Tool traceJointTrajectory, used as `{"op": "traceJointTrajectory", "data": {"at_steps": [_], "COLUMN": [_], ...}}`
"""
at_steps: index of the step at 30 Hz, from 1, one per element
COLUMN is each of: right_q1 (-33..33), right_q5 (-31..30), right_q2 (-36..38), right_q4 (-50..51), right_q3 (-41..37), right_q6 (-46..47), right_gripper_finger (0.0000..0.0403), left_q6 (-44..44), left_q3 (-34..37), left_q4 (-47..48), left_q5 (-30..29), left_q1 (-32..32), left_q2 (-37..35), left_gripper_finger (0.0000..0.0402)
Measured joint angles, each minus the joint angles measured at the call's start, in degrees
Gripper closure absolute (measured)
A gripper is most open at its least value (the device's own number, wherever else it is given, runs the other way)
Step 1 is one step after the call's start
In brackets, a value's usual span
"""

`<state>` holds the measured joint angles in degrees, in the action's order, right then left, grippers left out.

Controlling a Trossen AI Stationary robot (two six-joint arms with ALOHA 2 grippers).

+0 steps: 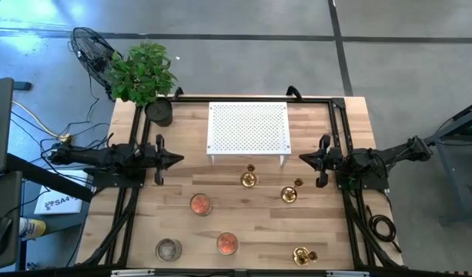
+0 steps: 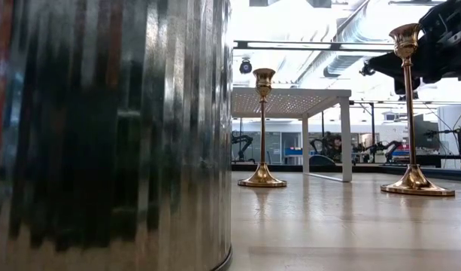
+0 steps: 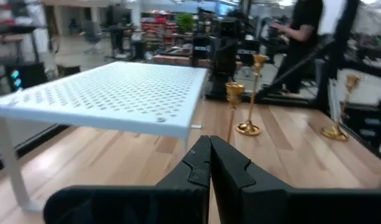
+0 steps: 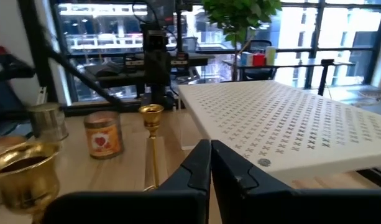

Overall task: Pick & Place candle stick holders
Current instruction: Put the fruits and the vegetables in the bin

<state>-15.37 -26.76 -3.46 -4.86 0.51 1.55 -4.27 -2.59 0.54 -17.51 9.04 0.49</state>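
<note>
Between the two shut claws stands a white perforated rack (image 1: 248, 128) on thin legs, its top a flat sheet punched with rows of small holes. The left claw (image 1: 179, 160) hangs at one side of the rack, fingers pressed together and holding nothing; the right claw (image 1: 303, 158) mirrors it on the other side, likewise closed and empty.

Writing: a paper by the left arm's base shows letters like "SA4" (image 1: 60, 202), the rest unreadable. One tin (image 4: 102, 134) has a red label whose words cannot be made out.

Candle stick holders (image 1: 249, 178) of shiny gold brass, with round flared bases and thin stems, stand on the pale wooden plank surface (image 1: 259, 223): one just in front of the rack, nearer the right claw; another (image 1: 289, 193) close to that claw; a third (image 1: 301, 255) well apart from it at the near edge.

Three round tins sit nearer the left claw: two with reddish-orange tops (image 1: 201, 204) (image 1: 227, 243), one grey (image 1: 169, 248). Its ribbed metal wall (image 2: 110, 135) fills much of the low view. A dark pot (image 1: 159, 112) holds a leafy green plant (image 1: 142, 72).
</note>
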Motion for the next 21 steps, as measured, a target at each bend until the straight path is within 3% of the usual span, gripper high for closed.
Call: {"op": "traceJointTrajectory", "data": {"at_steps": [5,16,21], "right_q1": [-0.01,0.01,0.01], "right_q5": [-2.33,-10.69,-10.94], "right_q2": [-0.01,0.01,0.01], "right_q4": [-0.09,-0.13,-0.13], "right_q3": [0.0,0.0,0.0], "right_q6": [0.49,5.06,4.6], "right_gripper_finger": [0.0343,0.0186,0.0145], "left_q6": [-0.97,-5.47,-4.99], "left_q3": [-0.04,-0.04,-0.01], "left_q4": [0.32,-0.32,-0.68], "left_q5": [-0.37,-5.42,-5.75], "left_q1": [-0.02,-0.02,-0.02], "left_q2": [0.02,0.02,0.02], "left_gripper_finger": [0.0376,0.0213,0.0166]}}
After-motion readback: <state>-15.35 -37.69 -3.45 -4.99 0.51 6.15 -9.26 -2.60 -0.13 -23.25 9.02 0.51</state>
